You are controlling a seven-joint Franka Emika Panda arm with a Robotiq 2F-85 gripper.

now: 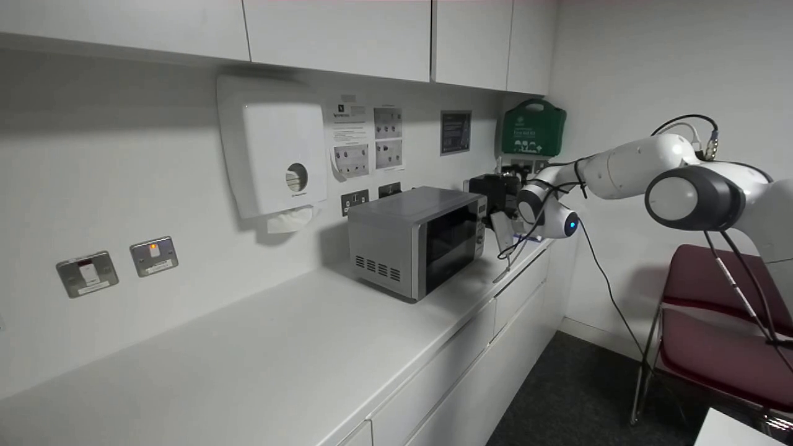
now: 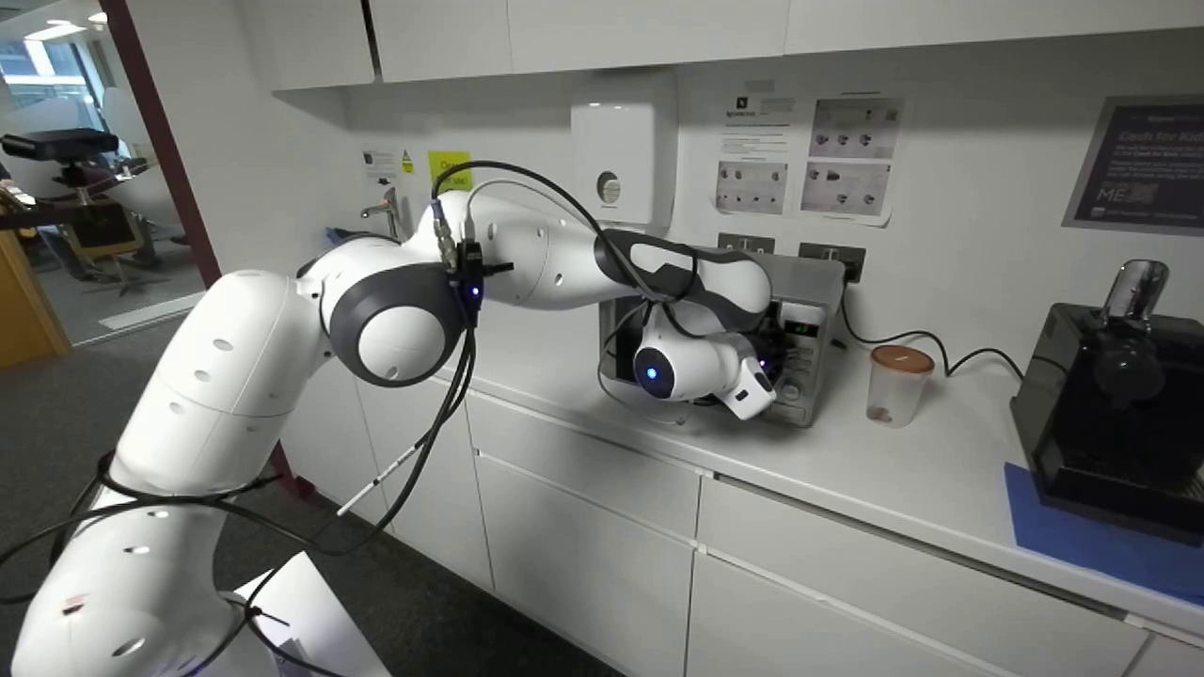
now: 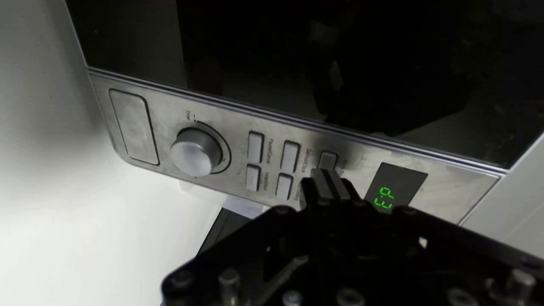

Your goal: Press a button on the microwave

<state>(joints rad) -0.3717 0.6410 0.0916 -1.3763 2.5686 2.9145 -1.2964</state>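
Observation:
The grey microwave stands on the counter against the wall; it also shows in an exterior view, partly behind the arm. In the wrist view its control panel has a round knob, several grey buttons and a display lit with green characters. My gripper is shut and empty, its fingertips together. They overlap the lower end of the button nearest the display. A shadow falls around that button. I cannot tell whether the tips touch it. The gripper hides the panel below it.
A tub with an orange lid and a black coffee machine on a blue mat stand beside the microwave. A white dispenser hangs on the wall. Cabinets overhang the counter. A red chair stands nearby.

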